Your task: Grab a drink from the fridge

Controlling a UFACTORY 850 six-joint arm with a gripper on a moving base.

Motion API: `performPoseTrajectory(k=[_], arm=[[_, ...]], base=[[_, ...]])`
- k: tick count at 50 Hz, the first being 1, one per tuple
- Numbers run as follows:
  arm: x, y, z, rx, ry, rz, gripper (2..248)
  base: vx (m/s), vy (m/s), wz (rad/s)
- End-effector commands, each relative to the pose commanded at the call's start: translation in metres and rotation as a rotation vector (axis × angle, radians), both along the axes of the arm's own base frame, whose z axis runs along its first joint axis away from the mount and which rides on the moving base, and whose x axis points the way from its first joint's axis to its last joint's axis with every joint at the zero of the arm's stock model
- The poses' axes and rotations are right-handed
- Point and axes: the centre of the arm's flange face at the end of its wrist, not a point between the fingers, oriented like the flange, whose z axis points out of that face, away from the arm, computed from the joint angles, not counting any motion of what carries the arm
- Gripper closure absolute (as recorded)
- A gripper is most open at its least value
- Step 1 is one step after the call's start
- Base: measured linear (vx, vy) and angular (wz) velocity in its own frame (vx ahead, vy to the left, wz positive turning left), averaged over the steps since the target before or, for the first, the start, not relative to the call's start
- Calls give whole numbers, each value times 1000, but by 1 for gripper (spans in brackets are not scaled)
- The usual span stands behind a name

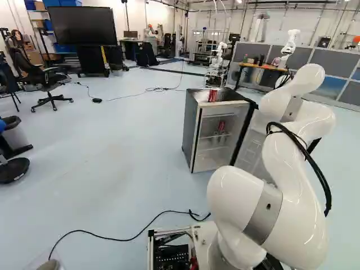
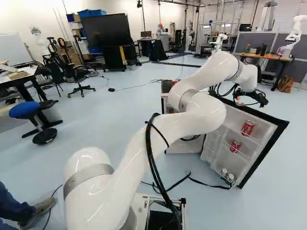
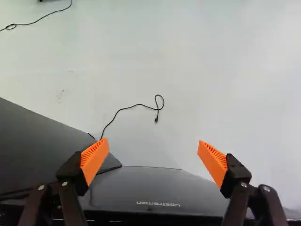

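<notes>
Item: my black end effector (image 3: 153, 150), orange-padded; spread wide, empty, beyond the open, black-edged white door (image 2: 220, 136) of the boxy grey fridge (image 1: 191, 129), probably for pushing it. Red metal cans (image 2: 248, 128): inside the fridge and on its door, railed against falling.

Large black screen (image 1: 81, 26), office chair (image 1: 49, 86), blue-seated stool (image 2: 25, 109)

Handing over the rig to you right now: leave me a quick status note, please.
Pincer: open, empty, by the outer side of the fridge door.
Drinks: red cans on the fridge top, on an inside shelf, and two in the door.
Done: door open.
Left: probably bring the pincer round to the shelves, grip a can, lift it out.
</notes>
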Motion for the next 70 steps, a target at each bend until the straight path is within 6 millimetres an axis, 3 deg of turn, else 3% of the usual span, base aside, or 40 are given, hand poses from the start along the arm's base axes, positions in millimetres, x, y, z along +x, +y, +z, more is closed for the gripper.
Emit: performPoseTrajectory(k=[12,51,70], arm=[[0,-2,-11,5,4,-1,3],[-7,12,-24,206,100,-24,3],[-8,13,-25,224,107,-25,3]], base=[[0,0,0],[0,0,0],[0,0,0]])
